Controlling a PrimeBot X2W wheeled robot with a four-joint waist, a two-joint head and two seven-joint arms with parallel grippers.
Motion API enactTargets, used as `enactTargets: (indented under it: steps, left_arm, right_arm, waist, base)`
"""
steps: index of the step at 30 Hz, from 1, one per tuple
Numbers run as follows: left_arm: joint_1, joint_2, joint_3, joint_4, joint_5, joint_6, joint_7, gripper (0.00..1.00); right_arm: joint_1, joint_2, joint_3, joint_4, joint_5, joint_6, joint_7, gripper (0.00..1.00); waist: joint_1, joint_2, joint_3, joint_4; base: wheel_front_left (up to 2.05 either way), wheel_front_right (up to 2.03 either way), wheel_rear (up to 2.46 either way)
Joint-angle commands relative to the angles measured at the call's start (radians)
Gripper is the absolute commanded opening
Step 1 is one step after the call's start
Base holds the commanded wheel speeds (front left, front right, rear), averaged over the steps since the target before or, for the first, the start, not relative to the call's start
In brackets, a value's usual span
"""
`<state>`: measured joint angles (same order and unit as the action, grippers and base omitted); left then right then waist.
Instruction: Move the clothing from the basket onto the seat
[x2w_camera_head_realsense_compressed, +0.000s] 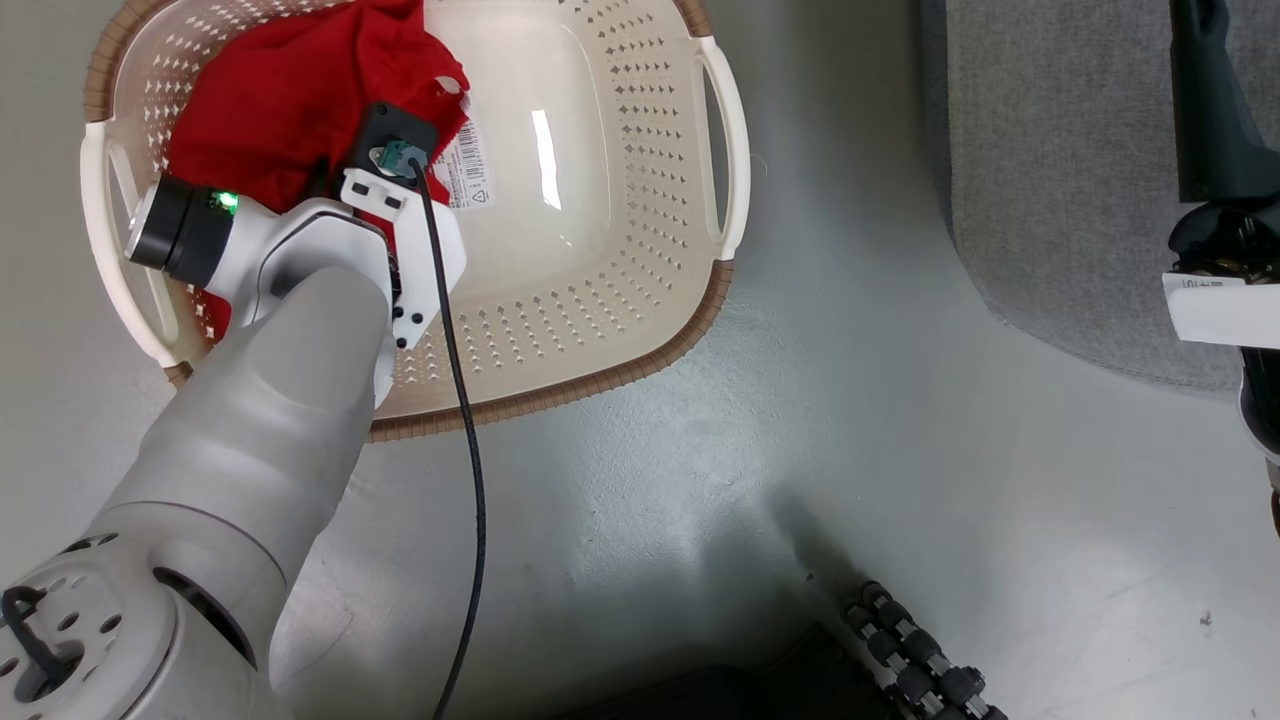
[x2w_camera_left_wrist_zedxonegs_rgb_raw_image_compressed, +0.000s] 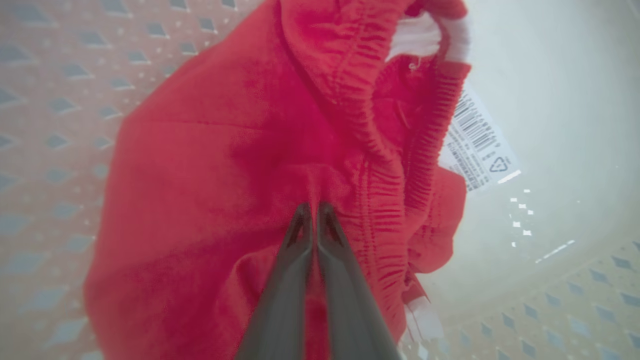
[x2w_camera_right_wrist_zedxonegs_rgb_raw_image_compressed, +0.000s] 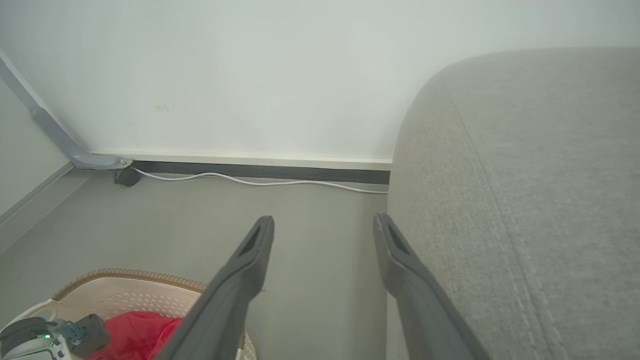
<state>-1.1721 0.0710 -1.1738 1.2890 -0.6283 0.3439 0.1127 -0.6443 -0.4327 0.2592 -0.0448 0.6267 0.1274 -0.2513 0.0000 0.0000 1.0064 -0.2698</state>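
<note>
- Plainly, in the head view, the clothing (x2w_camera_head_realsense_compressed: 290, 100) lies bunched in the upper left of the basket (x2w_camera_head_realsense_compressed: 640, 340), against its left wall. The right half of the basket's base is bare, with a label sticker (x2w_camera_head_realsense_compressed: 468, 170) just beside the fabric.
- The left forearm (x2w_camera_head_realsense_compressed: 290, 340) reaches down into the heap, and the wrist hides the fingertips here. The seat (x2w_camera_head_realsense_compressed: 1060, 150) sits in the upper right, well apart from the basket across the floor (x2w_camera_head_realsense_compressed: 700, 480).
- In the left wrist view, the left gripper (x2w_camera_left_wrist_zedxonegs_rgb_raw_image_compressed: 314, 210) has its jaws together, clamped on a raised fold of the red cloth near frame centre. The fold lies just left of a gathered elastic band (x2w_camera_left_wrist_zedxonegs_rgb_raw_image_compressed: 385, 165). Some white trim (x2w_camera_left_wrist_zedxonegs_rgb_raw_image_compressed: 425, 35) shows at the upper right.
- In the right wrist view, the right gripper (x2w_camera_right_wrist_zedxonegs_rgb_raw_image_compressed: 322, 225) has its jaws wide apart and holds nothing. It hangs over the floor beside the seat's rounded edge, with the basket and red cloth at the lower left.
- Handling, as a judgement: the fabric looks light, limp and not fragile. It will likely drape and hang long when lifted, so it could drag on the basket rim.
- A pinch on a thin fold may slip. The thicker elastic band looks like the firmer place to take hold.
- Whether the heap is one garment or several cannot be told.
</note>
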Motion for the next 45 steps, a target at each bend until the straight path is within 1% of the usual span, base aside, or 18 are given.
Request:
enactTargets:
  steps: [1, 6, 10, 14, 20, 25, 29, 38, 45]
  left_arm:
    - [0.004, 0.009, 0.015, -0.001, -0.015, -0.001, -0.013, 0.00]
    - [0.028, 0.003, 0.022, 0.000, -0.030, -0.013, -0.052, 0.00]
    - [0.065, -0.003, 0.037, 0.001, -0.052, -0.019, -0.100, 0.00]
    - [0.092, -0.008, 0.041, 0.001, -0.063, -0.030, -0.127, 0.00]
    - [0.132, -0.016, 0.047, 0.001, -0.085, -0.066, -0.194, 0.00]
    - [0.165, -0.020, 0.060, -0.001, -0.111, -0.095, -0.276, 0.00]
    - [0.197, -0.020, 0.081, -0.030, -0.144, -0.112, -0.333, 0.00]
    - [0.284, -0.021, 0.102, -0.123, -0.193, -0.116, -0.373, 0.00]
    - [0.346, -0.021, 0.172, -0.250, -0.150, -0.089, -0.374, 0.00]
  right_arm:
    - [0.034, -0.017, -0.001, -0.020, 0.011, 0.003, -0.010, 1.00]
    - [0.037, -0.017, -0.007, -0.002, 0.008, 0.003, -0.010, 1.00]
    - [0.040, -0.012, -0.004, 0.016, 0.005, 0.003, -0.010, 1.00]
    - [0.047, -0.013, -0.003, 0.030, 0.003, 0.003, -0.010, 1.00]
    - [0.070, -0.011, 0.005, 0.064, 0.001, 0.003, -0.010, 1.00]
    - [0.090, -0.004, 0.013, 0.105, -0.002, 0.003, -0.010, 1.00]
    - [0.114, 0.003, 0.025, 0.147, -0.007, 0.003, -0.010, 1.00]
    - [0.197, 0.017, 0.036, 0.235, -0.027, 0.003, -0.010, 1.00]
    - [0.260, 0.044, 0.041, 0.291, -0.054, 0.003, -0.010, 1.00]
  waist:
    - [0.0000, 0.0000, 0.000, 0.004]
    - [0.0000, 0.0000, -0.028, 0.015]
    - [0.0000, 0.0000, -0.075, 0.022]
    - [0.0000, 0.0000, -0.116, 0.030]
    - [0.0000, 0.0000, -0.197, 0.049]
    - [0.0000, 0.0000, -0.277, 0.058]
    - [0.0000, 0.0000, -0.354, 0.069]
    - [0.0000, 0.0000, -0.535, 0.105]
    - [0.0000, 0.0000, -0.655, 0.131]
  base:
    - [0.00, 0.00, 0.00]
    - [0.00, 0.00, 0.00]
    - [0.00, 0.00, 0.00]
    - [0.00, 0.00, 0.00]
    - [0.00, 0.00, 0.00]
    - [0.00, 0.00, 0.00]
    - [0.00, 0.00, 0.00]
    - [0.00, 0.00, 0.00]
    - [0.00, 0.00, 0.00]
